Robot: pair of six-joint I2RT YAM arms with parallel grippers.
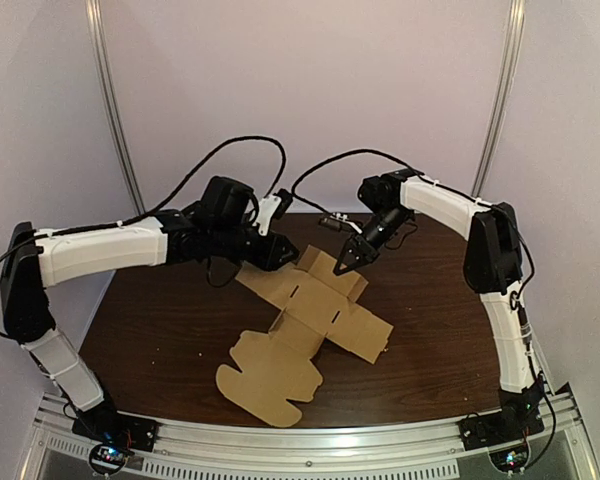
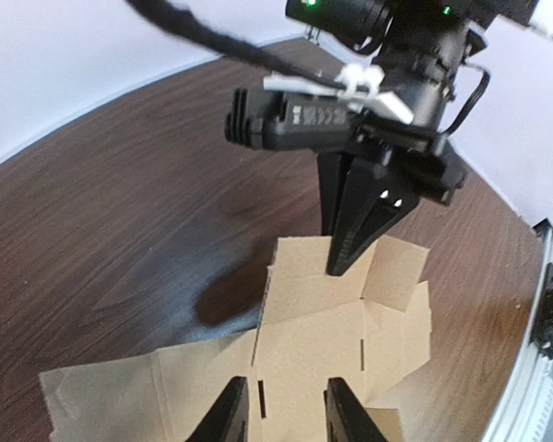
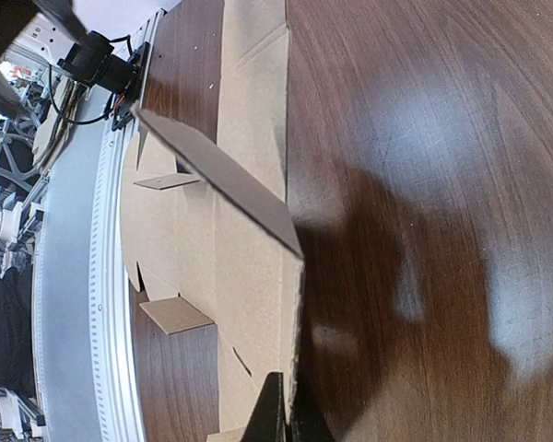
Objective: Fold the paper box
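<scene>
Mid-frame, a partly unfolded paper box point(image 1: 315, 320) is lying on the dark wooden bench point(image 1: 160, 330), as the right fingers point(image 1: 350, 258) are pinching its raised far flap and the left fingers point(image 2: 229, 414) are hovering spread apart over its upper-left panel.
</scene>
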